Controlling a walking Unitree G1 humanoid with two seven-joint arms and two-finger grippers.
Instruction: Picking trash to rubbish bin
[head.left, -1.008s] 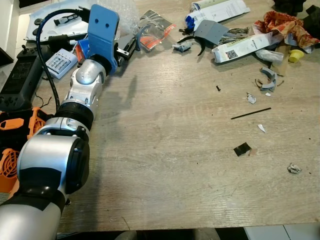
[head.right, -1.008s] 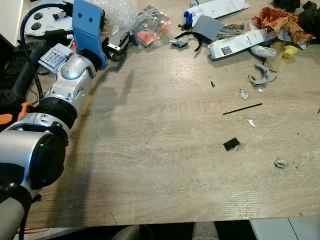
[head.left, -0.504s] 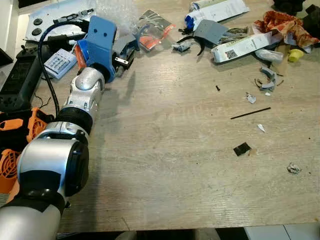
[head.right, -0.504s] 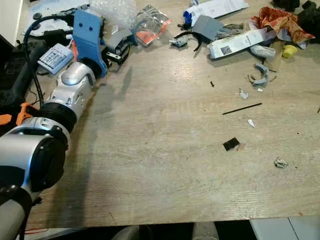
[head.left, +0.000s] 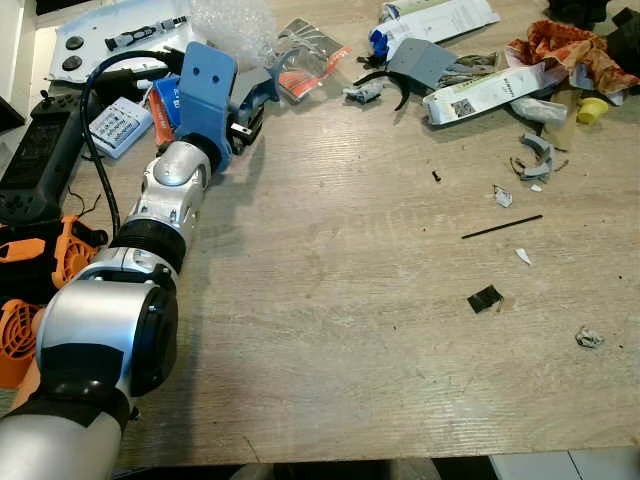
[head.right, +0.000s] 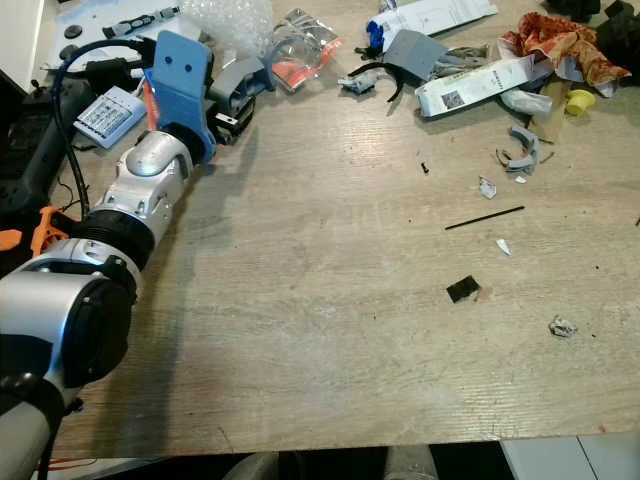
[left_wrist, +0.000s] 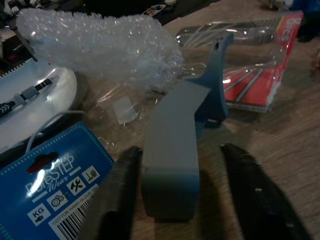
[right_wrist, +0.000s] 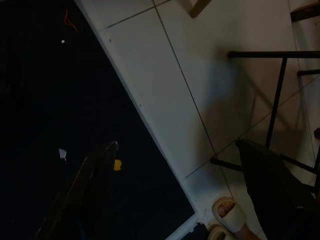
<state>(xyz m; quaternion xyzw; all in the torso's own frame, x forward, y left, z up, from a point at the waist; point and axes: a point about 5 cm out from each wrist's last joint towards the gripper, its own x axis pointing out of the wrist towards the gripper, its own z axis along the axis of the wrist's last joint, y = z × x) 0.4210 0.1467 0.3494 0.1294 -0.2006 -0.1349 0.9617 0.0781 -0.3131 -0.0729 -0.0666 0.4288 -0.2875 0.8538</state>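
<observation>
Trash here is a grey-blue plastic piece (left_wrist: 172, 145) at the table's (head.left: 330, 330) far left corner, between the spread fingers (left_wrist: 117, 192) of the left gripper (left_wrist: 182, 195), which are not yet closed on it. Closing could also snag the blue label card (left_wrist: 52, 187) or clear wrapper (left_wrist: 120, 107) just beside it, or the slanted piece could slip out. The right gripper (right_wrist: 175, 200) hangs over the floor, fingers apart.

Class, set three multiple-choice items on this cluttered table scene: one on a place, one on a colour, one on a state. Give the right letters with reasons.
1. Where is the left gripper?
A. Over the black scrap
B. At the table's far left, by the bubble wrap
C. At the yellow cap

2. What colour is the folded piece between its jaws?
A. Grey
B. Red
C. Yellow

3. How do the left gripper's jaws stand?
A. Shut on the piece
B. Open, one either side of the piece
C. Shut on nothing

Answers:
B, the bubble wrap lies just beyond it.
A, the left wrist view shows it grey.
B, a gap shows on both sides.
</observation>
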